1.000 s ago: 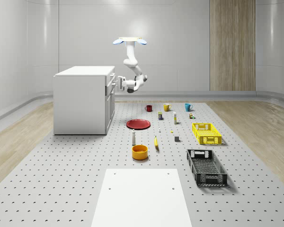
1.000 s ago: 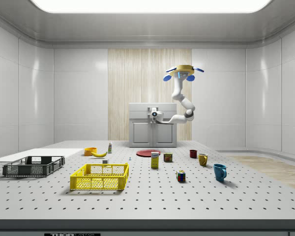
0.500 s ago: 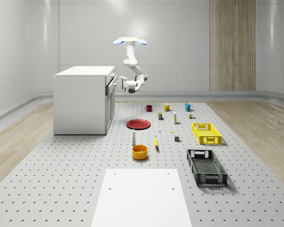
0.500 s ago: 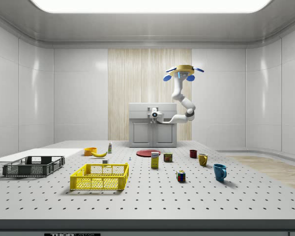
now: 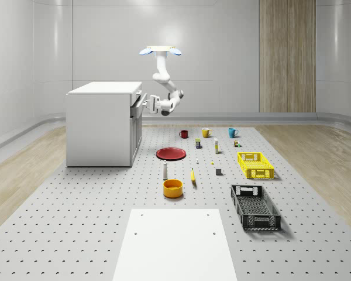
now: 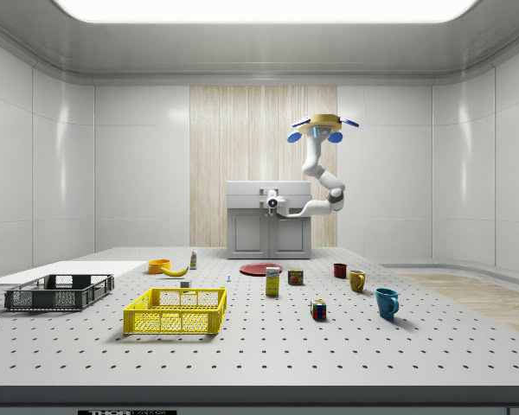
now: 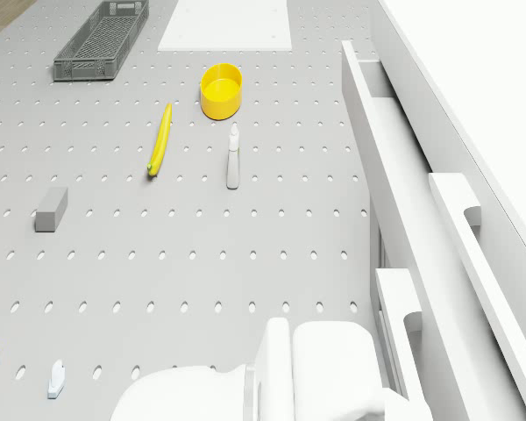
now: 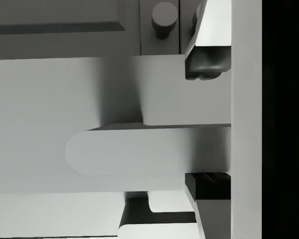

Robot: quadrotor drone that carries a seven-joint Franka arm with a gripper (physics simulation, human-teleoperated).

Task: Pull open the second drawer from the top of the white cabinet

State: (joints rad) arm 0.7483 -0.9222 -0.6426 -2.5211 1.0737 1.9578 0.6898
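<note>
I've got the drone [image 5: 159, 51] hovering just off the white cabinet [image 5: 102, 124] front, end effector [image 8: 204, 127] clamped across the second drawer's handle [image 8: 139, 149], drawer [image 7: 381, 149] already partly out.

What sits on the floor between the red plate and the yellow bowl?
A small white bottle stands between the red plate and the yellow bowl, seen in the whole-scene view.

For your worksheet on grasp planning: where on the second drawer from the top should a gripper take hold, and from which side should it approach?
Grip the second drawer's bar handle, coming from the cabinet's front. The handle stands off the drawer face, leaving room for fingers on both sides, as the gripper under the hovering drone shows.
</note>
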